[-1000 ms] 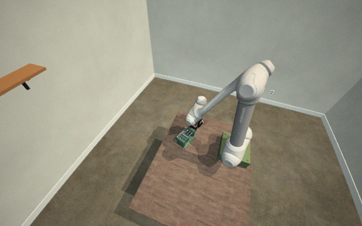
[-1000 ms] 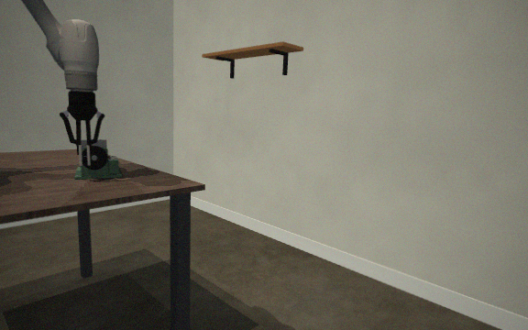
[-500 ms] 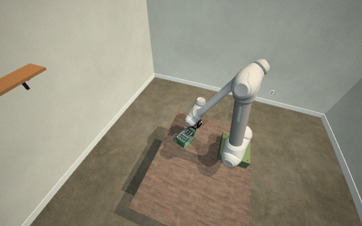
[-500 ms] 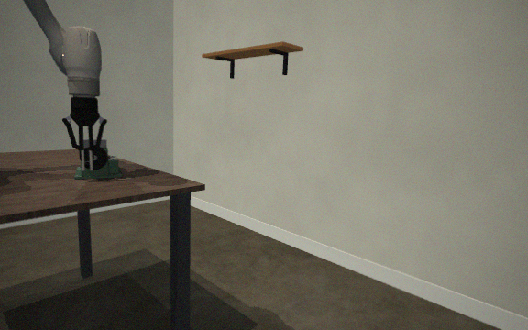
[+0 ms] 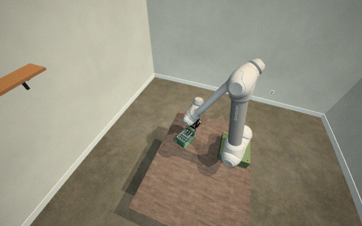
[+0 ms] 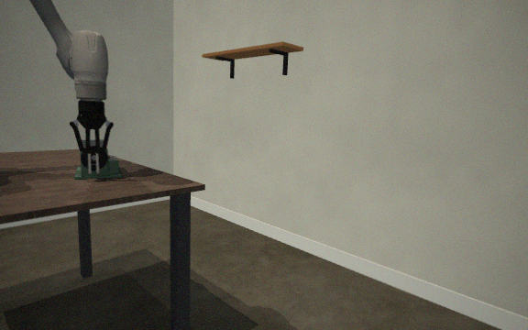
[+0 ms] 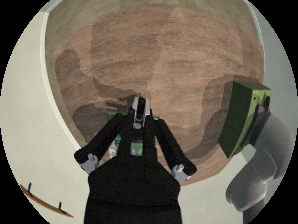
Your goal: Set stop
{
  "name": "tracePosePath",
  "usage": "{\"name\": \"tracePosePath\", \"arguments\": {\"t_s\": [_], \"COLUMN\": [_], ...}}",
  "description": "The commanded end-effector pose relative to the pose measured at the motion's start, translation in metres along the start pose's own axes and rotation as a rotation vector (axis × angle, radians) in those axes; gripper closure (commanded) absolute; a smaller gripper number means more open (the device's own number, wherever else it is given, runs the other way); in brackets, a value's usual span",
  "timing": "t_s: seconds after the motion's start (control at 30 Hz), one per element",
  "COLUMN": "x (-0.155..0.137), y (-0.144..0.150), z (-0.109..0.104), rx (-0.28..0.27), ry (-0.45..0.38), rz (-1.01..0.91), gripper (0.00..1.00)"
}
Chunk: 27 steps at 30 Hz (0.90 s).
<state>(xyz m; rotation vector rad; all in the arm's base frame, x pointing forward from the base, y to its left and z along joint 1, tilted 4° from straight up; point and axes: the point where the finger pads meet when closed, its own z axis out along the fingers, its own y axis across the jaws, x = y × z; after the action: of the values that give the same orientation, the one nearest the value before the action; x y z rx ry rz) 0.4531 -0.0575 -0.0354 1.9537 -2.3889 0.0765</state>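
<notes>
A small green stop fixture [image 5: 185,138] with silver rails sits on the wooden table [image 5: 197,169] near its far left corner. It also shows in the exterior view [image 6: 98,170]. A dark handwheel [image 6: 93,160] stands at the fixture's end. My gripper [image 6: 93,158] hangs straight down over it and is shut on the handwheel. In the top view the gripper [image 5: 194,125] is at the fixture's far end. In the wrist view the fingers meet over the fixture, which is mostly hidden by the gripper body. No scale reading can be made out.
The arm's green base plate [image 5: 234,150] stands on the table's right side and shows in the wrist view [image 7: 246,117]. A wooden wall shelf [image 6: 252,50] hangs high on the left wall. The table edge is close to the fixture.
</notes>
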Motion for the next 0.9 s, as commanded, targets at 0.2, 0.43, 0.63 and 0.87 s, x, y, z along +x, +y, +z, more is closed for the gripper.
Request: {"name": "tracePosePath", "arguments": {"t_s": [0.2,0.43,0.63,0.87], "x": [0.000,0.000,0.000,0.000], "y": [-0.019,-0.030,-0.030,-0.027], "z": [-0.005,-0.021,-0.033,-0.041], "rx": [0.003,0.003,0.003,0.003], "ry": [0.000,0.000,0.000,0.000], "rz": [0.000,0.000,0.000,0.000], "gripper": [0.96,0.96,0.96,0.96]}}
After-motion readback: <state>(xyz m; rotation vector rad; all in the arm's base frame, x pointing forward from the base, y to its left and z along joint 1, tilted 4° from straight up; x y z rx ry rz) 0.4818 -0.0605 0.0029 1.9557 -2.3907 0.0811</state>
